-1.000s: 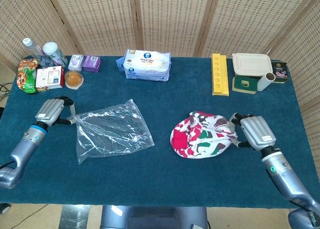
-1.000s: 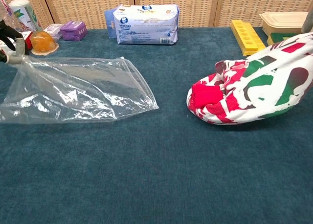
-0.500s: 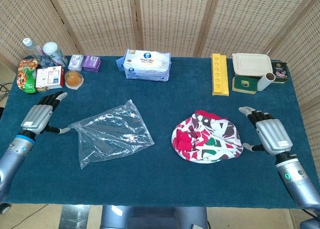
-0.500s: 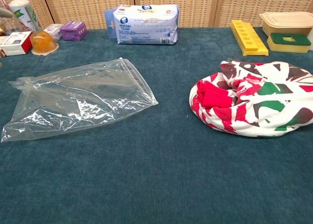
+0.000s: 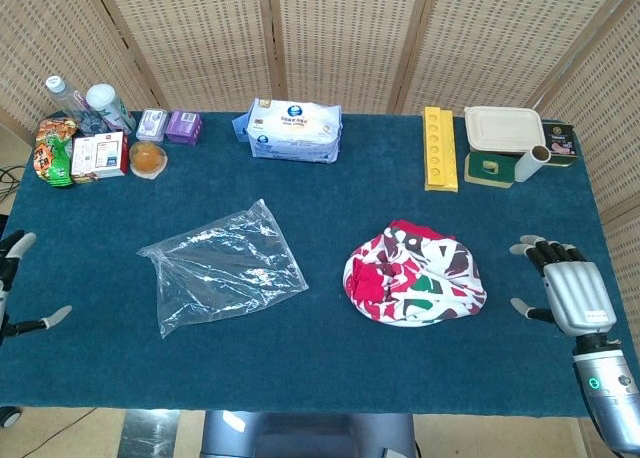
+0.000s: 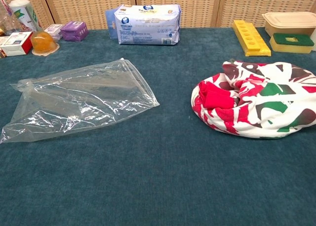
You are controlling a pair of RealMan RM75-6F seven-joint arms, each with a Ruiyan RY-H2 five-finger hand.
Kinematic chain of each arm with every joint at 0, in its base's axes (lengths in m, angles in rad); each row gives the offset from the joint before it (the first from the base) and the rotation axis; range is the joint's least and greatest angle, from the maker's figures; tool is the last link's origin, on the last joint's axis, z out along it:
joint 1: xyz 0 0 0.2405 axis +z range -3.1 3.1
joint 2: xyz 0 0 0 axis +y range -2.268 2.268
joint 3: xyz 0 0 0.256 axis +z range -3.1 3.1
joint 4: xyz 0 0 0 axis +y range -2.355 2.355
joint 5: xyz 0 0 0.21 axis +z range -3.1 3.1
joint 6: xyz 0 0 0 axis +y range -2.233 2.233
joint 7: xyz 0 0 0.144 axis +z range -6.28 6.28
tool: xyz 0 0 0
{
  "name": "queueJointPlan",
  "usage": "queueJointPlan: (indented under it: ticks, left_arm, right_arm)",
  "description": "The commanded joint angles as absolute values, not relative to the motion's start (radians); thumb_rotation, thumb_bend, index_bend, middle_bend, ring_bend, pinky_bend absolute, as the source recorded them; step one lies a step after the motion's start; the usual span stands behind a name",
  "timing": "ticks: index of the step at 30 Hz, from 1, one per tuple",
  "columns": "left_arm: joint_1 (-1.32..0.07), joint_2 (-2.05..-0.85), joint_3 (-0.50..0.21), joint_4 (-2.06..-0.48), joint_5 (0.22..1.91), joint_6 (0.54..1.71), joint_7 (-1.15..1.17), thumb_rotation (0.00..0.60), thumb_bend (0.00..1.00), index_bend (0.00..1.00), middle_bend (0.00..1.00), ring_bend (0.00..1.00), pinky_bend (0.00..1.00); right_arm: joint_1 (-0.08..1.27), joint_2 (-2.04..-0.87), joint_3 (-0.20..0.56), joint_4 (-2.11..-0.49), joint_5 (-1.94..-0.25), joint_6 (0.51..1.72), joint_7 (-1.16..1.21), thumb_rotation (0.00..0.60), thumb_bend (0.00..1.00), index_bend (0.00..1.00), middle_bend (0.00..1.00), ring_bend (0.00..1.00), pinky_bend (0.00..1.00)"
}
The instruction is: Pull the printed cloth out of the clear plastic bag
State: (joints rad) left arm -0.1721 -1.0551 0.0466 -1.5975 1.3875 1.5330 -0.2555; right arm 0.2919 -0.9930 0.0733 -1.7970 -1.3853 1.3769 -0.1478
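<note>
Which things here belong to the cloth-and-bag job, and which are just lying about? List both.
Job: printed cloth, clear plastic bag, left hand, right hand.

Lying about: wipes pack, yellow tray, lidded container, purple boxes, bottles, snack packets.

High head view, low chest view

At nine o'clock in the head view, the left hand [image 5: 10,278] is cut by the frame's edge, only fingertips showing. In the chest view the printed cloth [image 6: 256,105] runs off at three o'clock, and both hands lie outside it.
</note>
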Motion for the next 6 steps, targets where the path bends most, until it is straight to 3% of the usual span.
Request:
queueJointPlan:
  ticks: [1,6]
  left_arm:
    - [-0.119,-1.04,0.076,-1.622,1.415,1.58,-0.244,0.6,0.03,0.09,0.05,0.0,0.04]
    - [-0.037,-1.037,0.109,-1.651,1.457,1.665,-0.201,0.6,0.04,0.13,0.06,0.0,0.04]
  right_arm:
    - [0.271,-1.013,0.06,-1.796,-1.4,1.399,-0.167,0.599,0.2,0.33,0.27,0.3,0.27]
    - [0.225,-1.033,0.04,-1.785,-1.441,1.457,-0.16,0.6,0.2,0.35,0.29,0.3,0.27]
